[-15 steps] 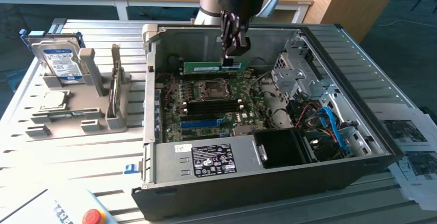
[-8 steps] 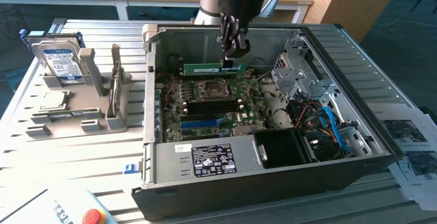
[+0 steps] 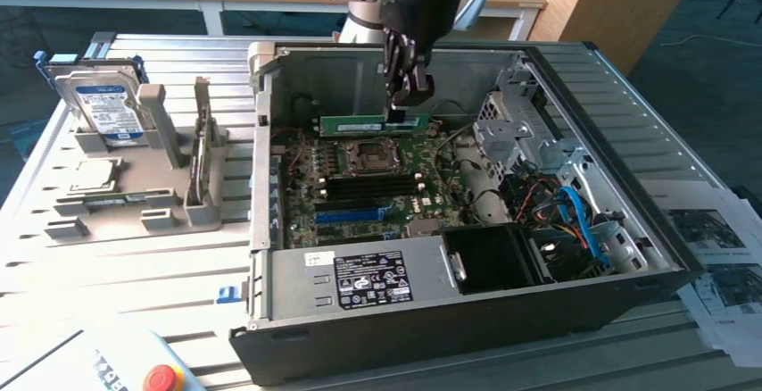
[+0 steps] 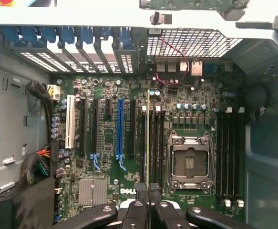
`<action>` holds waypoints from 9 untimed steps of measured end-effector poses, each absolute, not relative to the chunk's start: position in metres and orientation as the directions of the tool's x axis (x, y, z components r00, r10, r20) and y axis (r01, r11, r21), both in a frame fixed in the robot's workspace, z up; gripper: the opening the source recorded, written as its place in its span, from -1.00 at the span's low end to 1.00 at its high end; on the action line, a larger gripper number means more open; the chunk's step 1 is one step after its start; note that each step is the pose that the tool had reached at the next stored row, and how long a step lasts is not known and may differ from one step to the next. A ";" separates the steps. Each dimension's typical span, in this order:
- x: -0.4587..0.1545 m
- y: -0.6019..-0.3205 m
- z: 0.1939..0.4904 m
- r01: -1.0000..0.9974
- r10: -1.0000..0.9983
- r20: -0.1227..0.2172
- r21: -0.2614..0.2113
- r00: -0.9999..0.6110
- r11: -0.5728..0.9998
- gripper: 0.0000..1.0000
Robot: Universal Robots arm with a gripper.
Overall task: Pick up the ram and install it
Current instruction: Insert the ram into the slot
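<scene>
While the gripper (image 3: 409, 96) hung inside the open computer case (image 3: 476, 324), its fingers were clamped together on the ram (image 3: 360, 125), pinching the green stick near one end. From the fingers, the rest of the stick ran out level toward the exterior view's left, label side facing the camera. In the wrist view the ram (image 4: 148, 143) showed edge-on as a thin pale line leading straight away from the gripper (image 4: 148, 190), and it lay along a group of black memory slots (image 4: 154, 143) directly beneath the fingertips. Just to one side of the fingers, beyond those slots, sat the CPU socket (image 4: 190, 161); a second bank of slots (image 4: 229, 157) lay further off past the socket. The motherboard (image 3: 357, 190) spread out below the fingers across the case floor.

As a judgement, the pick-up was done: the stick was off any holder and carried by the gripper alone. It had also been brought into line with a slot. Whether its lower edge was touching the slot or hanging just above could not be told, and nothing showed it pressed home, so the seating remained undone.
</scene>
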State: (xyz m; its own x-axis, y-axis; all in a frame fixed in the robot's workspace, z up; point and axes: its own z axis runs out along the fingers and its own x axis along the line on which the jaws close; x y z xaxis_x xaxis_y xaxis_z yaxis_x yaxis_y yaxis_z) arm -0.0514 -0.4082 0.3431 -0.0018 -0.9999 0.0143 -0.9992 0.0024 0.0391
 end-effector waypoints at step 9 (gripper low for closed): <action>-0.051 -0.408 0.333 -0.999 -1.000 0.014 0.039 -0.002 0.002 -0.76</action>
State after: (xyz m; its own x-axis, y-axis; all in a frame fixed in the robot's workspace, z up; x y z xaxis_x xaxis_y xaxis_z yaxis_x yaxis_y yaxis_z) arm -0.0514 -0.4083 0.3329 -0.0019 -0.9999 0.0143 -0.9992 0.0025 0.0391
